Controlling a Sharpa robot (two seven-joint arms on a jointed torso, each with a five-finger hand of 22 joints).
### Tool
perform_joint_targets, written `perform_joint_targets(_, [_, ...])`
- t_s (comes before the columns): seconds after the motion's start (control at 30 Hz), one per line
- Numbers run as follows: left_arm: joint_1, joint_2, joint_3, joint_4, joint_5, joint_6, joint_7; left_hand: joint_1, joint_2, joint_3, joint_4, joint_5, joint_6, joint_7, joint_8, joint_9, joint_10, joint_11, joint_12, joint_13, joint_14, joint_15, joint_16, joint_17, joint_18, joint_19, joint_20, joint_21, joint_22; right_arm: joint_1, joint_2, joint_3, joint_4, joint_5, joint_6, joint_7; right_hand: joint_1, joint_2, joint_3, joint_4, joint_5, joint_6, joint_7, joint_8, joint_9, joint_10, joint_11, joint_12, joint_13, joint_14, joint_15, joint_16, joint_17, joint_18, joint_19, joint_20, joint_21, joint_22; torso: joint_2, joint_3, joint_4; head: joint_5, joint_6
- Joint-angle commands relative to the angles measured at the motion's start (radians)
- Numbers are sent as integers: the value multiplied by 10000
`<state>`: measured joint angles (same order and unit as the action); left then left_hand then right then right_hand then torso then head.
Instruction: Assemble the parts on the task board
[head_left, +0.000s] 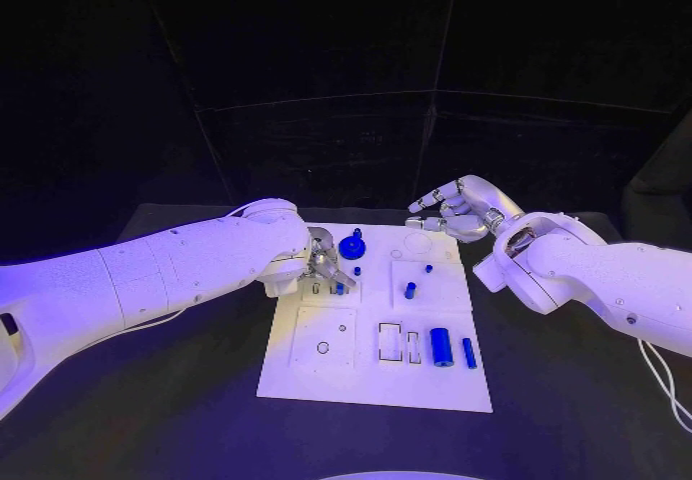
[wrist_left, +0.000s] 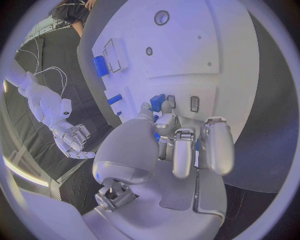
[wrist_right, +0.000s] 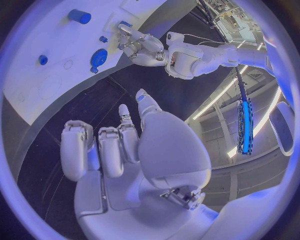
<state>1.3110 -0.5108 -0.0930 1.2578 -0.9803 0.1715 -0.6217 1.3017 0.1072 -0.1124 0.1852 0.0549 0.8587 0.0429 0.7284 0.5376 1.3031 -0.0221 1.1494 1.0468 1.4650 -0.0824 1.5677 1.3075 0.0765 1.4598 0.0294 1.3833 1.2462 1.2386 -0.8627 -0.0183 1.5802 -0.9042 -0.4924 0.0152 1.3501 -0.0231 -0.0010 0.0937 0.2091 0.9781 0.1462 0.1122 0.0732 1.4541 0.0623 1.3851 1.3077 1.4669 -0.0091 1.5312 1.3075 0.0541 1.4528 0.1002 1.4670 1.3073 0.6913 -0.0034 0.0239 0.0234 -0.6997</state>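
Head view: task board (head_left: 325, 375) mid-table, lying flat, bare black table (head_left: 173, 400) open all round its edges. Blue parts (head_left: 441, 347) resting near its right edge, a blue gear (head_left: 351, 249) toward the far edge. Left hand (head_left: 323, 266) down on the board's left half, fingers curled about a small blue piece (wrist_left: 157, 101); actual hold hard to make out. Right hand (head_left: 453, 210) hanging past the far right corner, fingers loosely apart, holding nothing.
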Motion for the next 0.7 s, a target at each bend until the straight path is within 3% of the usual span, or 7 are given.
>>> perform_joint_targets(0.03, [16,-15,3,59,-88,-209,129,590,250,530,-337,4,-89,-80,-4,12,-14,-128,-30,-15,1058,-109,31,2633,-115,-4,-107,-43,-44,22,23,6,-12,-37,71,22,23,105,-82,-8,76,29,7,50,-17,-24,-17,-28,1045,819,-43,-50,1637,-27,-42,-61,-33,206,4,-6,0,-1,-8])
perform_joint_targets(0.13, [16,-46,3,117,-87,-454,279,1092,337,1364,-736,-3,-175,-105,-66,29,-65,-176,-116,-57,1058,-167,31,2633,-114,-11,-190,-58,-47,22,43,6,-37,-37,52,49,38,120,-89,-20,135,29,8,52,-21,-24,-18,-29,1044,819,-44,-52,1635,-26,-45,-63,-38,199,9,-8,0,-4,-35])
perform_joint_targets(0.27, [15,-109,3,218,-68,-659,401,1016,49,2596,-967,20,-217,-90,-74,123,-48,-177,-187,-116,1058,-139,31,2633,-116,-17,-187,-78,-43,22,68,6,-60,-37,27,80,48,135,-100,-28,194,32,7,54,-24,-22,-20,-30,1042,820,-45,-51,1639,-25,-46,-64,-40,196,9,-7,-3,1,-62])
perform_joint_targets(0.33, [14,-152,3,278,-54,-723,429,372,-592,4126,-1023,-73,-237,-61,-17,291,-2,-180,-214,-155,1058,-48,31,2633,-111,-24,-160,-110,-43,21,73,6,-64,-37,22,88,48,135,-100,-28,194,32,7,54,-24,-22,-20,-30,1042,820,-45,-51,1639,-25,-46,-64,-40,196,10,-8,3,-11,-63])
perform_joint_targets(0.43, [13,-271,5,420,-38,-888,474,-151,-1055,5309,-1119,-40,-230,-29,55,434,22,-169,-194,-156,1058,-93,31,2633,-103,-22,-162,-128,-35,21,81,6,-76,-37,18,101,49,136,-101,-29,200,32,8,55,-24,-23,-20,-31,1041,820,-45,-52,1637,-25,-47,-64,-40,195,3,-15,11,-18,-80])
perform_joint_targets(0.6, [12,-530,10,715,-30,-1207,548,-662,-1474,6398,-1313,-50,-227,-72,148,606,76,-131,-149,-131,1058,-124,31,2633,-109,-17,-144,-150,-21,21,91,6,-94,-37,20,118,48,140,-106,-29,218,32,8,55,-25,-19,-19,-26,1045,818,-45,-56,1629,-25,-48,-65,-42,192,3,-8,25,-18,-83])
perform_joint_targets(0.7, [12,-656,10,867,-37,-1324,560,-697,-1503,6479,-1335,-47,-225,-72,157,621,86,-137,-138,-121,1058,-123,31,2633,-110,-13,-146,-147,-11,20,97,5,-109,-37,24,126,48,140,-106,-29,218,32,8,55,-25,-19,-19,-26,1045,818,-45,-56,1629,-25,-48,-65,-42,192,-1,-10,30,-8,-94])
